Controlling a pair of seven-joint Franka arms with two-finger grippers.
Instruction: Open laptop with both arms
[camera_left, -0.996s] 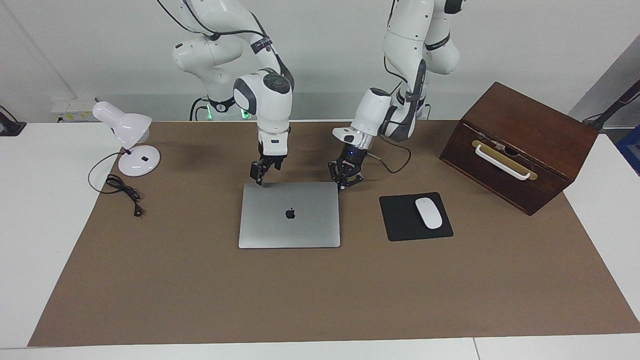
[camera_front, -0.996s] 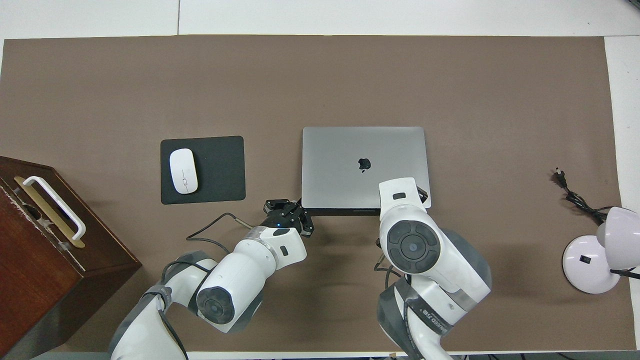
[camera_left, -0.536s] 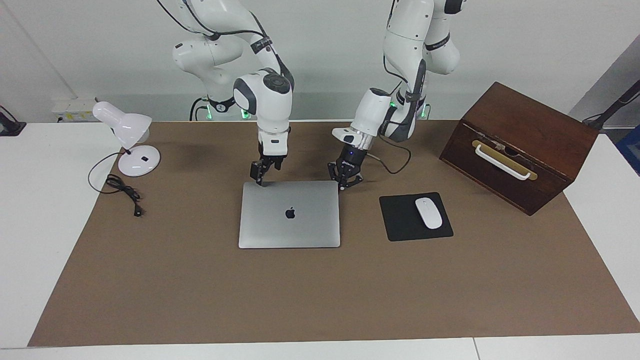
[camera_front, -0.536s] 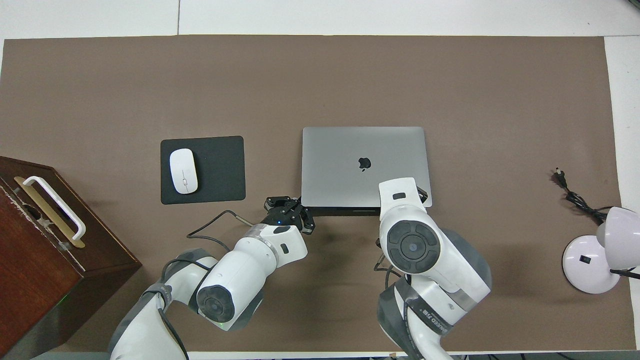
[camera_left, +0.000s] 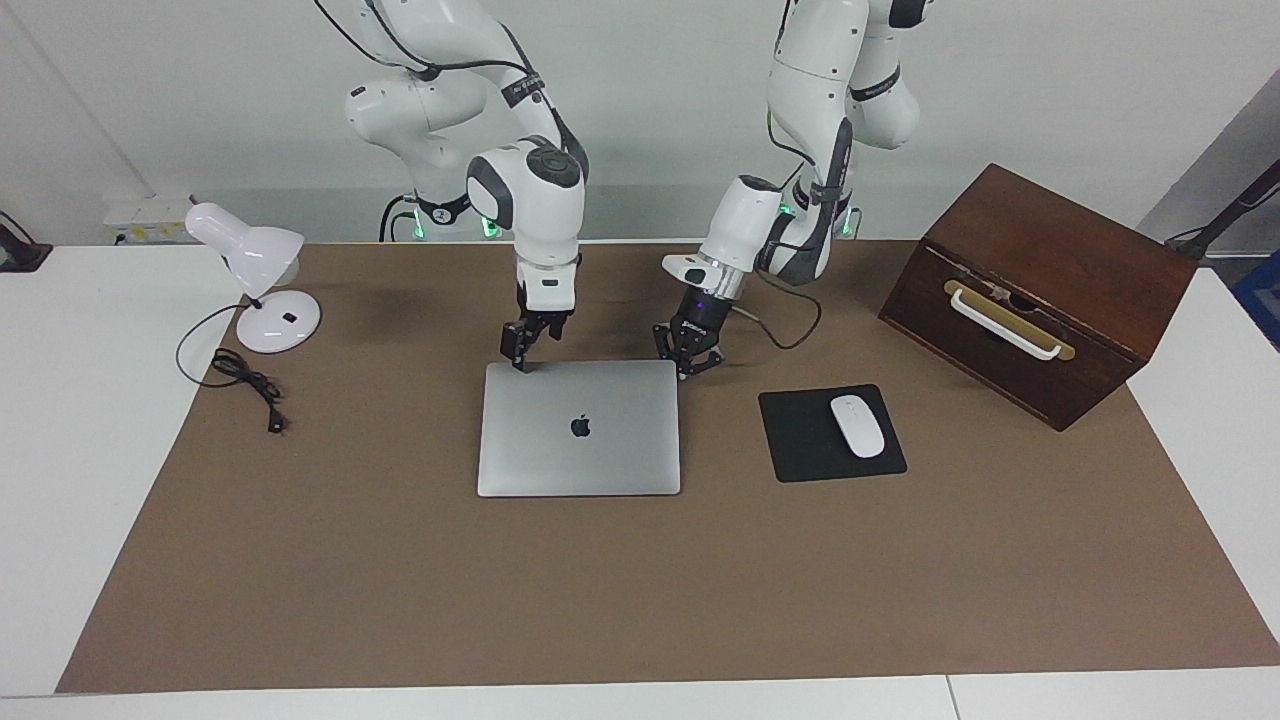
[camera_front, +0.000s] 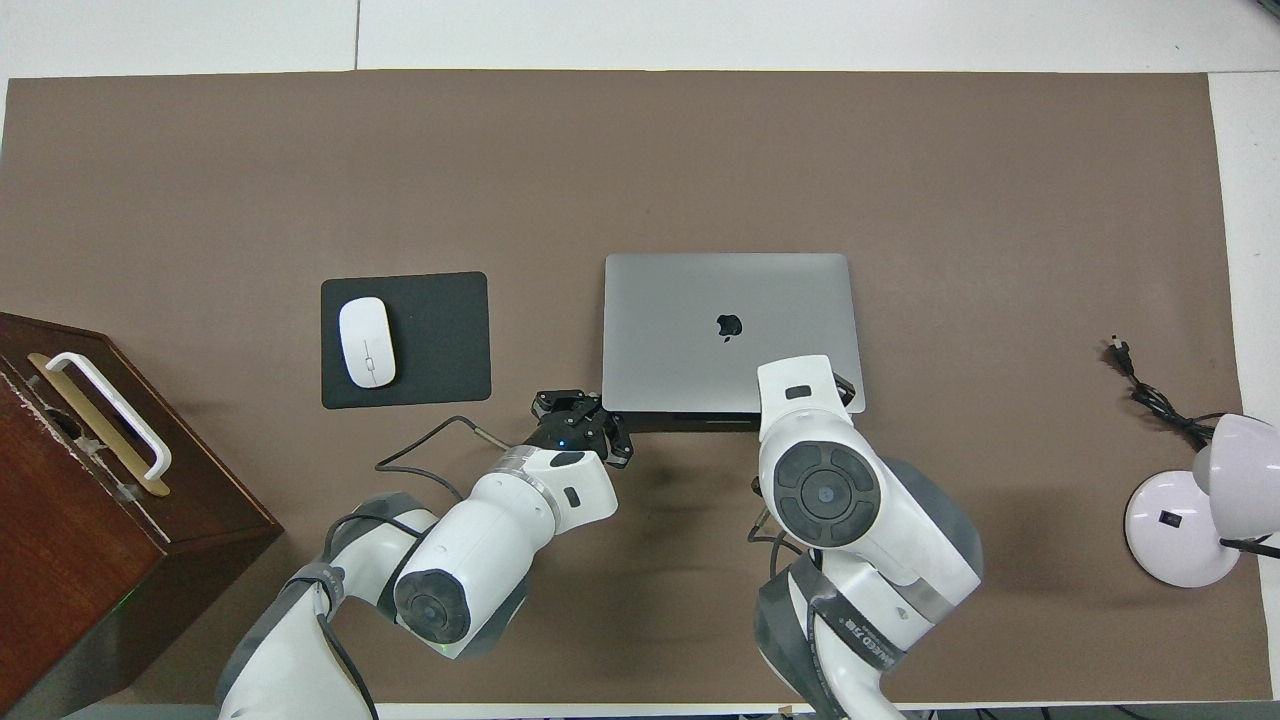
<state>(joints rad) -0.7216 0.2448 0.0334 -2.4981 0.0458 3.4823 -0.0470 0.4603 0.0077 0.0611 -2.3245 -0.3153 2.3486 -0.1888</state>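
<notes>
From my station the laptop (camera_left: 579, 428) reads as brushed silver-grey metal with a soft satin sheen, its logo a darker, slightly glossy inlay. It lies on a brown mat (camera_left: 640, 580) that looks like matt, faintly grainy paper or felt, spread over a smooth white worktop (camera_left: 60, 450). The mouse pad (camera_left: 805, 440) looks like dull black cloth; the mouse (camera_left: 857, 426) on it is glossy white plastic. I see a dark wooden box (camera_left: 1040, 290), stained and lightly polished, with a white plastic-looking handle on a brassy plate. The lamp (camera_left: 255, 285) is shiny white. Both arms wear glossy white shells; the left gripper (camera_left: 686, 362) and right gripper (camera_left: 520, 355) are matt black.
</notes>
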